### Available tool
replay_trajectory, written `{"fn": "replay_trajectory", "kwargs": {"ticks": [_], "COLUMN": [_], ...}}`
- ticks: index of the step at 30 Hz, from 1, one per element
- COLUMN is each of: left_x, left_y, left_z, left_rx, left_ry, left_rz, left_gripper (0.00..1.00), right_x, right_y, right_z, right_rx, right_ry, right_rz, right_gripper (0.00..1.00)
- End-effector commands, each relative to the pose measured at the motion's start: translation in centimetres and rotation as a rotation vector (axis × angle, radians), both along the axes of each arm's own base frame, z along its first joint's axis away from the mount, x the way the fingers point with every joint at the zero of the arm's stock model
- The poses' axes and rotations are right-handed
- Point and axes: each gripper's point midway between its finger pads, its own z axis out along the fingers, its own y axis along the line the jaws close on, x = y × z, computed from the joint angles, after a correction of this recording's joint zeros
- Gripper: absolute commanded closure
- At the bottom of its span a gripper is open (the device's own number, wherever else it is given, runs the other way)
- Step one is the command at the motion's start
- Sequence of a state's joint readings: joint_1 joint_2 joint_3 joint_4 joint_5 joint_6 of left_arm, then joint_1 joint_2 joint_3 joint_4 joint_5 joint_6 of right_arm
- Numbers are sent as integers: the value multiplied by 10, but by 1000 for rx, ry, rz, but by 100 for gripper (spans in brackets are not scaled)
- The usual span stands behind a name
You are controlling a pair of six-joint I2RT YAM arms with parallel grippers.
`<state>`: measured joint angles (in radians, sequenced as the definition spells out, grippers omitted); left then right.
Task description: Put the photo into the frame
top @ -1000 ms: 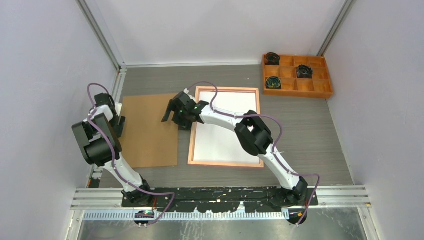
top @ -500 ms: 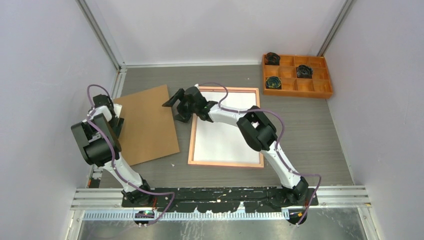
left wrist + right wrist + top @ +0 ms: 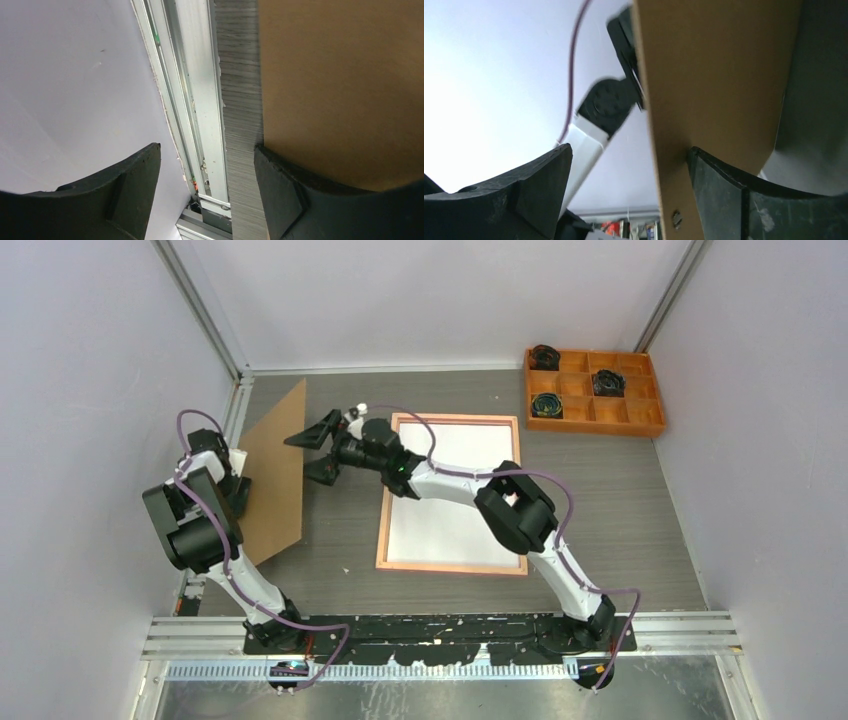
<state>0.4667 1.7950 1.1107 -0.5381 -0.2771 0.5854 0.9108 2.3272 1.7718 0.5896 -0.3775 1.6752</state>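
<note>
Thin pink-bordered rectangular frame (image 3: 383, 502) lies flat mid grey surface (image 3: 620, 500), white sheet (image 3: 450, 505) inside it. Plain brown backing board (image 3: 272, 480) stands tilted on its left edge. Right end effector (image 3: 630, 149) is wide at the raised edge, left end effector (image 3: 207, 155) wide beside the low edge.

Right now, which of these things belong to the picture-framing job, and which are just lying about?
Job: frame; white sheet inside it, perhaps the photo face down; tilted brown board.
Lying about: orange tray; dark rolls in its compartments.
</note>
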Motion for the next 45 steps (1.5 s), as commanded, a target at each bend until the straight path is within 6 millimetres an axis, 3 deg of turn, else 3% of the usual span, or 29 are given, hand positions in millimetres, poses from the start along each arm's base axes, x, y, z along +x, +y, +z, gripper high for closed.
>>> {"fn": "replay_trajectory", "kwargs": {"ticks": [1,7,9,11,15,20,23,27,32,35,37,41,45], "left_x": [-27,-24,-22,-19,-12,-6,1,19,28,22,14,-5,-14], "left_y": [-65,-63,-62,-62,-68,-87,-100,-135,-196,-226,-239,-263,-282], "left_z": [-42,-33,-26,-18,6,32,56,113,191,233,257,283,275], "left_rx": [-296,-287,-280,-282,-306,-390,-439,-559,-682,-691,-665,-625,-521], "left_ry": [98,82,71,55,9,-50,-95,-278,-546,-701,-785,-864,-851], "left_rz": [-22,-29,-34,-42,-64,-115,-152,-301,-604,-822,-938,-1111,-1246], "left_gripper": [28,27,27,24,15,1,0,0,0,0,0,0,0], "right_x": [-44,-46,-45,-44,-38,-33,-24,5,54,84,102,131,139], "right_y": [2,-1,-5,-9,-16,-21,-29,-48,-75,-94,-110,-137,-153], "right_z": [44,44,37,29,17,10,7,19,60,86,92,100,96], "right_rx": [90,55,-6,-77,-193,-289,-363,-416,-395,-379,-402,-377,-355], "right_ry": [-20,-37,-56,-83,-93,-122,-154,-192,-236,-256,-260,-218,-132], "right_rz": [125,114,89,66,15,-9,-34,-95,-182,-232,-265,-318,-331], "right_gripper": [11,11,16,27,59,85,97,99,99,99,99,99,99]}}
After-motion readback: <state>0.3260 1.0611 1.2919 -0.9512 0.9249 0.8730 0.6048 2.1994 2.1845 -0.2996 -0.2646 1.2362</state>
